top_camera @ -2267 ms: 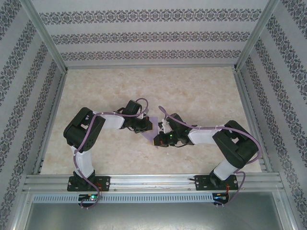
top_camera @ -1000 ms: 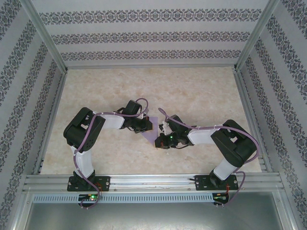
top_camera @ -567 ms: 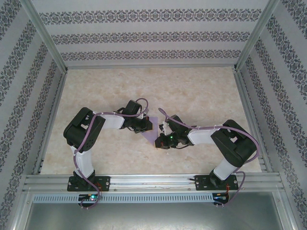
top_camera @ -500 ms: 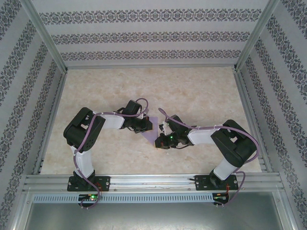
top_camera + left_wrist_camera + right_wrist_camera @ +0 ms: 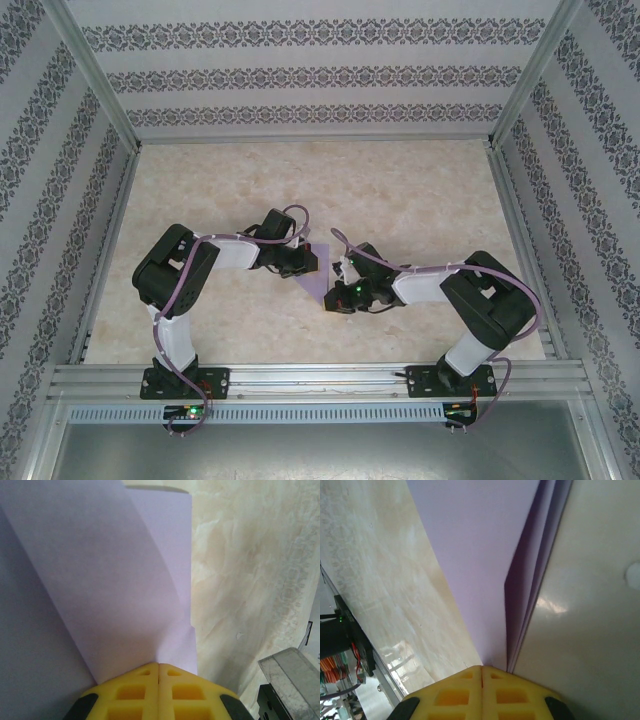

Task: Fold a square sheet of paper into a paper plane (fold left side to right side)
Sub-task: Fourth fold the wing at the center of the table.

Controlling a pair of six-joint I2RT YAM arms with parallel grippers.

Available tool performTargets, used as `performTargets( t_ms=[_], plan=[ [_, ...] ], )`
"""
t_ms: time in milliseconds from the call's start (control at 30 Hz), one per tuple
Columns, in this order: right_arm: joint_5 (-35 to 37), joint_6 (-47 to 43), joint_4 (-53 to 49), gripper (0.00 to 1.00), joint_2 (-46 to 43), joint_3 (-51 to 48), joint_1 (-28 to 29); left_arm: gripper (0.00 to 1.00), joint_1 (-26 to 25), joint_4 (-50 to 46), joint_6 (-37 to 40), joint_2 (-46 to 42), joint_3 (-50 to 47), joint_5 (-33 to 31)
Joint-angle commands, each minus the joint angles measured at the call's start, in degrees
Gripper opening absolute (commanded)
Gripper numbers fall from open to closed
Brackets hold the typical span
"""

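My left gripper [image 5: 159,667] and right gripper [image 5: 481,669], jaws pressed together, meet the folded lilac paper [image 5: 115,580] (pinching it? I cannot tell).

We see our left arm [image 5: 178,275] and right arm [image 5: 490,305] built of black joints and white links, trailed by purple cables [image 5: 297,212], with a green light [image 5: 351,293] at the right wrist and yellow, square-pocketed fingers [image 5: 131,694].

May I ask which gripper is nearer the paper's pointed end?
Right. The right gripper sits shut at the narrow end of the paper; the left gripper sits on its wider part.
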Motion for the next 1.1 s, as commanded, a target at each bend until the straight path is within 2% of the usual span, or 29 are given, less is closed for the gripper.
performTargets(
  t_ms=[0, 367, 700, 1067],
  plan=[
    [-1.8, 0.6, -4.2, 0.0, -1.4, -2.2, 1.1, 0.0, 0.4, -6.1, 1.2, 1.1, -1.4, -5.7],
    [-2.5, 1.9, -2.8, 0.0, -11.6, -3.1, -1.8, 0.0, 0.4, -6.1, 1.1, 0.6, -1.1, -6.0],
    [3.2, 0.7, 0.2, 0.0, -3.4, 5.3, -1.0, 0.0, 0.4, -5.8, 1.1, 1.0, -1.1, -5.6],
    [6.3, -0.4, -2.0, 0.0, 3.4, 8.8, -0.5, 0.0, 0.4, -5.6, 0.9, 1.1, -1.1, -5.4]
  ],
)
